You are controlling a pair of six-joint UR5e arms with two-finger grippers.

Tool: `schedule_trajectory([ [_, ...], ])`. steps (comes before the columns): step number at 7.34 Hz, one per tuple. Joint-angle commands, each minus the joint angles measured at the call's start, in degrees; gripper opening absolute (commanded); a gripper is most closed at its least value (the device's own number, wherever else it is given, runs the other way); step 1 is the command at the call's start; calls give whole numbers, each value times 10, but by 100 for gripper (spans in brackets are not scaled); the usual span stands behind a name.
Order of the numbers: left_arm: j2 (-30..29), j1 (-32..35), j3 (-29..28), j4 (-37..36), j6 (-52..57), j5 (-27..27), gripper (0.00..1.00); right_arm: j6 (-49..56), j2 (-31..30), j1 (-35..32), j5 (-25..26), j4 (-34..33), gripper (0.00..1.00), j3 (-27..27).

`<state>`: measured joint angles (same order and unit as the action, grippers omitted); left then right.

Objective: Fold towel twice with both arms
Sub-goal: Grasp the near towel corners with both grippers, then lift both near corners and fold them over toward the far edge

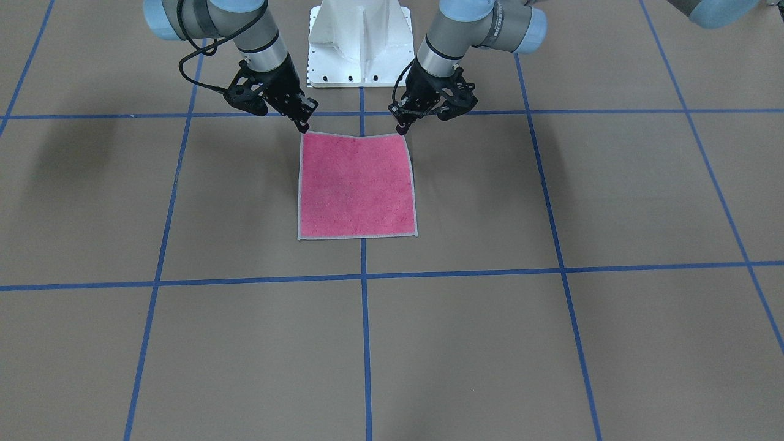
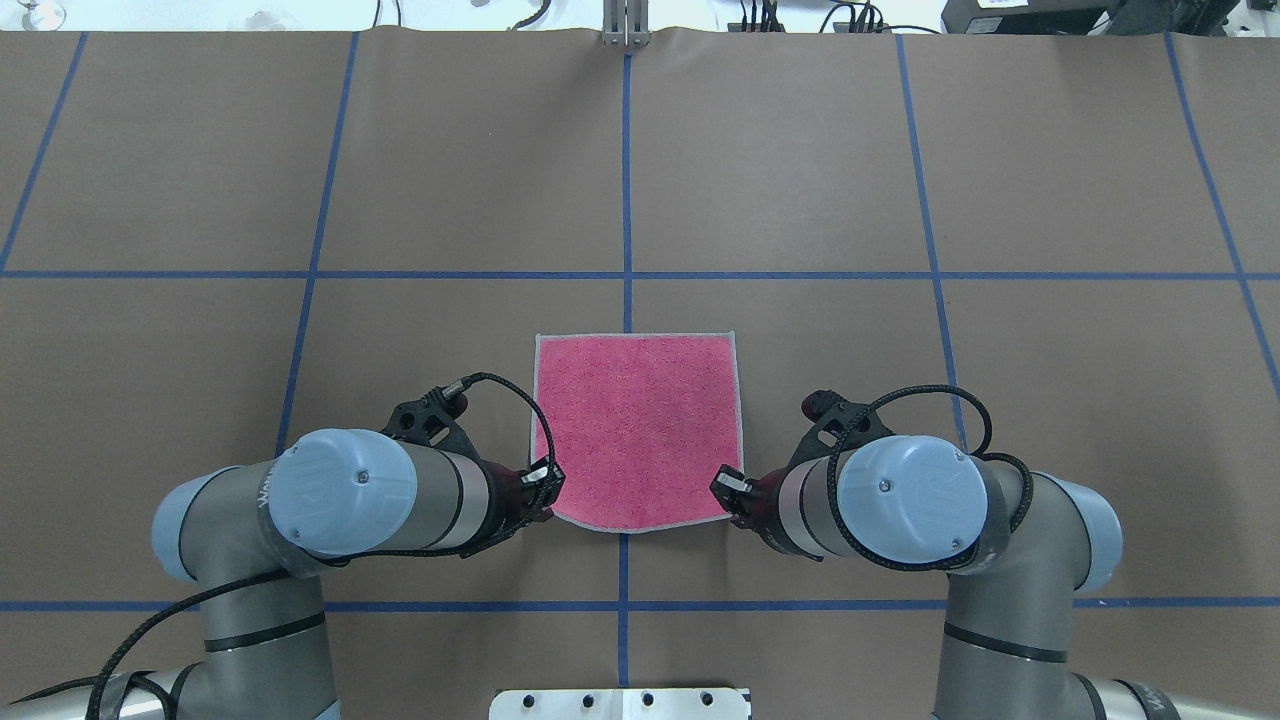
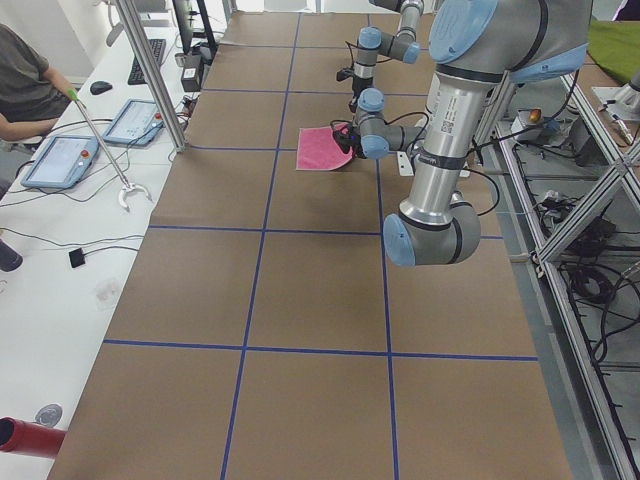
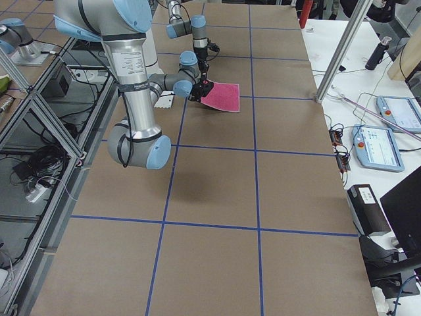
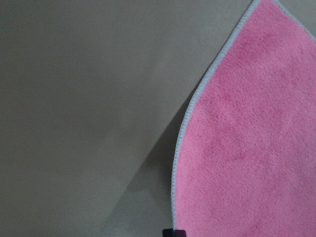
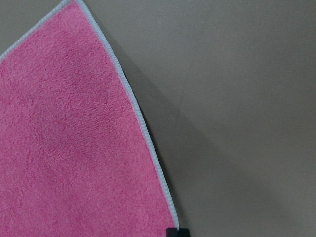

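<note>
At the middle of the table (image 2: 800,150), on the robot's near side, the towel (image 2: 640,430) lies pink face up with its pale stitched border showing all round, spread across the blue tape line (image 2: 627,180) that runs from near to far. Its far edge and both far corners rest flat on the brown surface. The near edge is raised a little and sags in a shallow curve between its two corners. The left gripper (image 2: 545,478) is pinched closed on the near left corner, and the right gripper (image 2: 722,487) is clamped on the near right corner in the same way. The black fingertips of both point down and inward towards the cloth. The left arm (image 2: 330,500) and right arm (image 2: 920,500) reach in low from either side of the white pedestal base (image 1: 360,43), elbows out, wrists angled towards each other. From the left wrist camera the border curves up out of the dark fingertip (image 5: 169,232), with a shadow on the table under the lifted edge. The right wrist camera shows the mirror of it, cloth to the left and a shadow beside the fingertip (image 6: 177,232).
</note>
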<state>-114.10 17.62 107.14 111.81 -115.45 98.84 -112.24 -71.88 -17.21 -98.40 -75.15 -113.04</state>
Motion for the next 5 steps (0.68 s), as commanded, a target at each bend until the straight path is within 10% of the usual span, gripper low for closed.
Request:
schedule_trajectory([
  [1, -1, 24, -3, 0, 8, 2, 0, 0, 3, -26, -32, 0, 0, 1],
  [5, -58, 88, -59, 0, 66, 6, 0, -4, 50, -106, -101, 0, 0, 52],
])
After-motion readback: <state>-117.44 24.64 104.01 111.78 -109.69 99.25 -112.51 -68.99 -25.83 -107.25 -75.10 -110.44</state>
